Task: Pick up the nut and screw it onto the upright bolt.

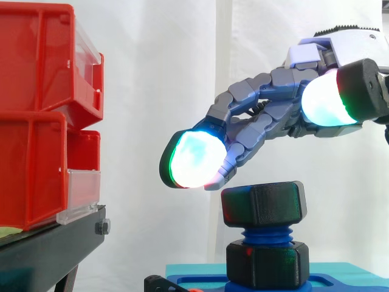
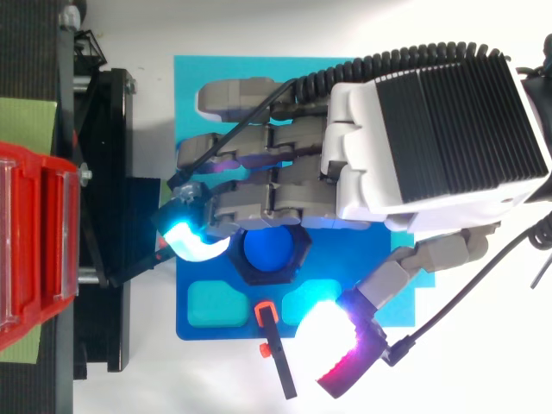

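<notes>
1. your black plastic hexagonal nut [image 1: 262, 204] [image 2: 302, 259] sits on top of the upright blue threaded bolt [image 1: 266, 234] [image 2: 269, 250]. it looks level. a few blue threads show bare between it and a second black hex nut [image 1: 267, 264] at the bolt's foot, on the blue base plate [image 2: 241, 332].
2. the hand [image 1: 267, 103] [image 2: 285, 172] hovers over the nut with its fingers stretched out and only loosely bent, and the thumb pad [image 1: 325, 100] is held well out to one side. it has hold of nothing.
3. one glowing fingertip [image 1: 191, 161] hangs just above the nut's upper edge, on the side toward the stacked red plastic bins [image 1: 36, 121]. there looks to be a thin gap, so treat it as not touching.
4. expect the nut to be stiff, light and not fragile. its smooth plastic could slide under the rounded pads, but the broad flat sides should give you good purchase.
5. take it on two opposite flats at mid-height, thumb on one and a finger on the other. gripping the corners or the top rim would likely let it roll out.
6. since the nut appears to rest on the thread, what remains is probably turning it down. keep your squeeze even and push straight down, because a sideways lean could tilt it and bind the thread.
</notes>
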